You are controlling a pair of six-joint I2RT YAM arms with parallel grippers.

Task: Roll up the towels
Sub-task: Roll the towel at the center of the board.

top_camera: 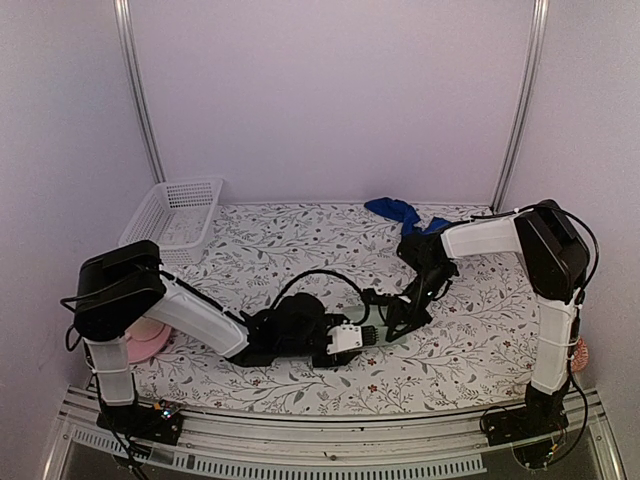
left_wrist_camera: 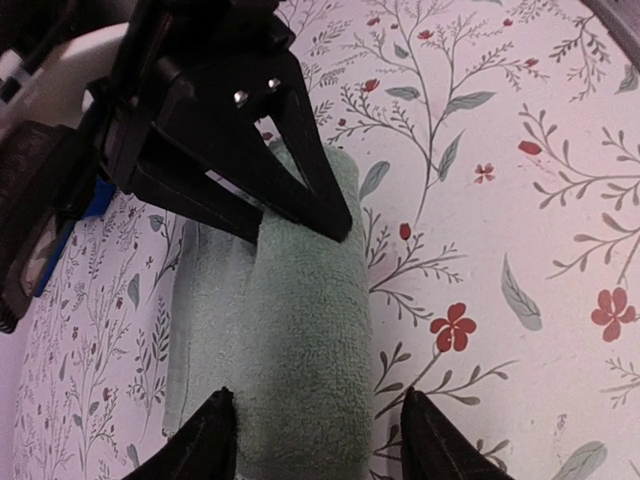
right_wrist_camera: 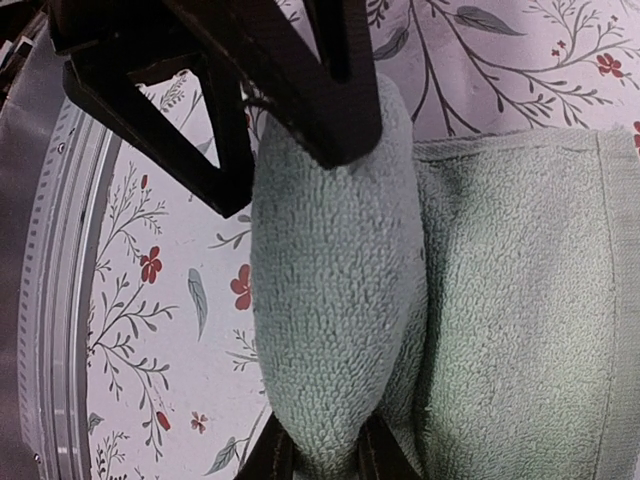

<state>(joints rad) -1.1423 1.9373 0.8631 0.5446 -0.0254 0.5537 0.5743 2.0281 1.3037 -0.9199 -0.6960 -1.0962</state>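
Clamps one end of the partly rolled pale sage-green terry towel (right_wrist_camera: 330,300) with the right gripper (right_wrist_camera: 322,455), jaws narrow on the roll. Straddles the other end with the left gripper (left_wrist_camera: 315,440), jaws wide, a gap beside the roll. Lies mid-table on the flowered tablecloth (top_camera: 300,240). Leaves the long royal-blue cloth towel (top_camera: 398,212) crumpled at the far edge.

You are looking along the sage-green towel (right_wrist_camera: 330,280): its rolled part is lying on the floral tablecloth (right_wrist_camera: 170,300), the flat part spreading just beside it on the right. Your right gripper (right_wrist_camera: 318,455) is pinching the roll's near end; the left gripper (right_wrist_camera: 295,175) is reaching over the far end, its jaws standing apart.
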